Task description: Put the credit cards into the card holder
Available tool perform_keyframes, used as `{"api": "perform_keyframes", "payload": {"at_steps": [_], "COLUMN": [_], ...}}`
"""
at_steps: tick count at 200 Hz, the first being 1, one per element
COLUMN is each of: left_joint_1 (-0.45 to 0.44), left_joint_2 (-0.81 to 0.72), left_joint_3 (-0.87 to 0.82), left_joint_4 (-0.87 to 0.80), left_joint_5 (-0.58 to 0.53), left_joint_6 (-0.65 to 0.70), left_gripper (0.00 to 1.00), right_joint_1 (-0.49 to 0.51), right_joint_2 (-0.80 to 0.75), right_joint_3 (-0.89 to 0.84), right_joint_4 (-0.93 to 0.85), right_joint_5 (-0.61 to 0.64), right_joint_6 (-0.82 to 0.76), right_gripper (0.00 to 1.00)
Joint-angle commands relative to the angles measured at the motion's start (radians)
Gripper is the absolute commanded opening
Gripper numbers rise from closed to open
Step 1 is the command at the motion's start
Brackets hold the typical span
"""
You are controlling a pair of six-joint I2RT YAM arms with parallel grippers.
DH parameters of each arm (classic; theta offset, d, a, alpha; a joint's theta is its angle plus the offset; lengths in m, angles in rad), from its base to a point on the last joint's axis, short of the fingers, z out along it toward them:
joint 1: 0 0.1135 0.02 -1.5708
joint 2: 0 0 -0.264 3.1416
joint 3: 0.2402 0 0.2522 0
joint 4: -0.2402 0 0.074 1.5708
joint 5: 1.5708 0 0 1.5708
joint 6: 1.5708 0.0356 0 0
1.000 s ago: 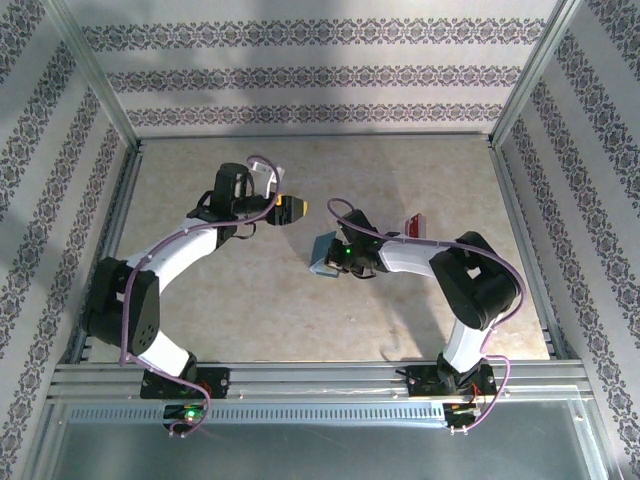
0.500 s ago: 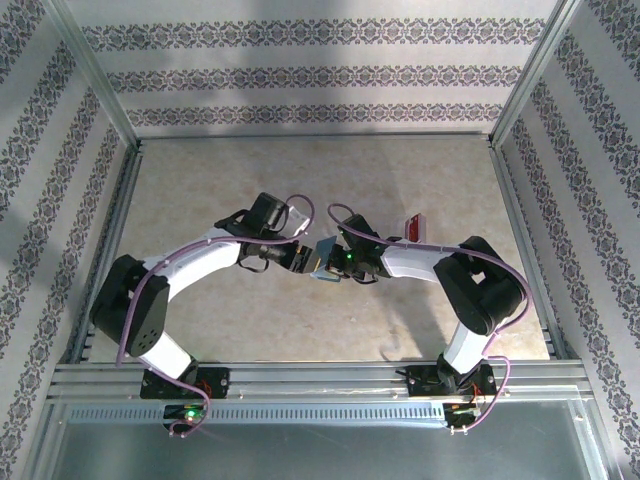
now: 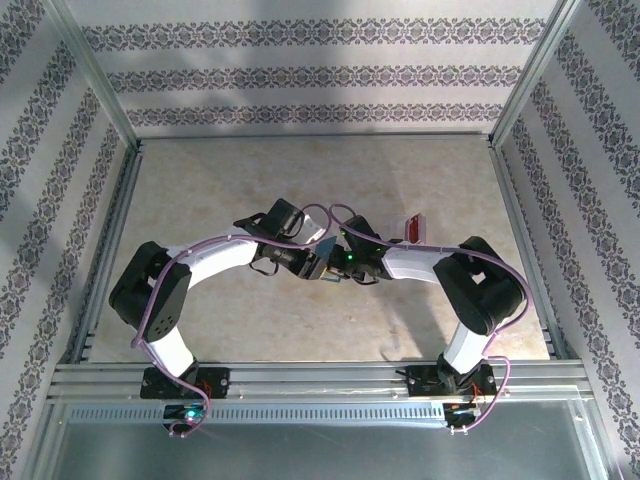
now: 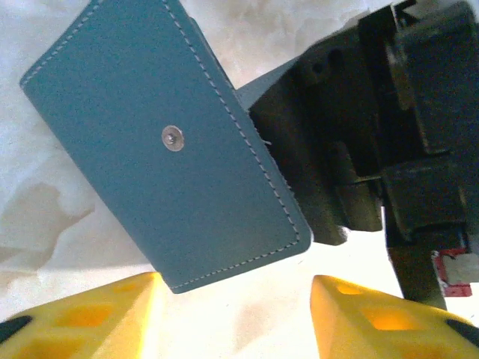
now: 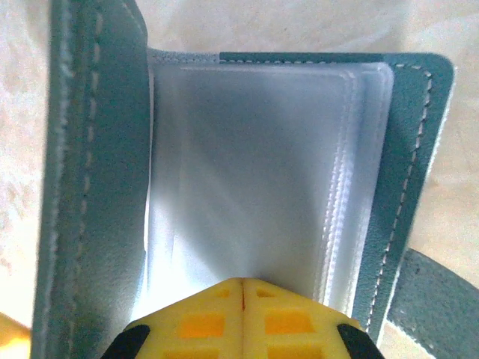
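The teal card holder sits mid-table between both grippers. My right gripper is shut, its yellow fingertips pinched on a see-through inner pocket of the opened holder, whose left flap stands up. From the left, my left gripper faces the holder's stitched outer cover. Its jaws are open with bare table between them, and the cover's lower corner hangs just above the gap. The red credit cards lie in a small pile behind the right arm, and a red edge of them shows past the right gripper's black body.
Metal rails run along the near edge, and patterned walls close in the other three sides. Both forearms meet over the middle of the table. The table surface is pale beige.
My left arm has swung right and toward me, from the back left to right beside the card holder, and its jaws have narrowed a little. The right gripper has stayed on the holder.
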Motion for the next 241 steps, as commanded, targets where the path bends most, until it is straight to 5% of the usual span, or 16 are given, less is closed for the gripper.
{"api": "perform_keyframes", "payload": {"at_steps": [1, 53, 103, 137, 159, 181, 241], "left_joint_1": [-0.013, 0.143, 0.280, 0.295, 0.294, 0.294, 0.282], "left_joint_2": [-0.053, -0.223, -0.262, -0.241, -0.213, -0.165, 0.014], "left_joint_3": [0.006, -0.064, -0.068, -0.094, -0.093, -0.085, -0.044], "left_joint_4": [-0.027, -0.021, -0.023, -0.027, -0.033, -0.030, 0.023], "left_joint_5": [-0.033, 0.045, 0.040, 0.044, 0.047, 0.055, 0.092], "left_joint_6": [0.087, 0.065, 0.045, 0.045, 0.020, -0.023, -0.153], "left_gripper": [0.62, 0.80, 0.81, 0.55, 0.25, 0.07, 0.03], "right_joint_1": [0.002, 0.020, 0.056, 0.069, 0.082, 0.088, 0.086], "right_joint_2": [-0.025, 0.034, 0.147, 0.246, 0.283, 0.306, 0.273], "right_joint_3": [0.050, 0.170, 0.316, 0.386, 0.414, 0.422, 0.390], "right_joint_4": [-0.039, -0.112, -0.151, -0.152, -0.157, -0.157, -0.151], "right_joint_5": [-0.027, -0.031, -0.048, -0.065, -0.072, -0.070, -0.063], "right_joint_6": [0.000, -0.033, -0.057, -0.060, -0.058, -0.062, -0.058], "right_gripper": [0.00, 0.00, 0.00, 0.00, 0.00, 0.00, 0.00]}}
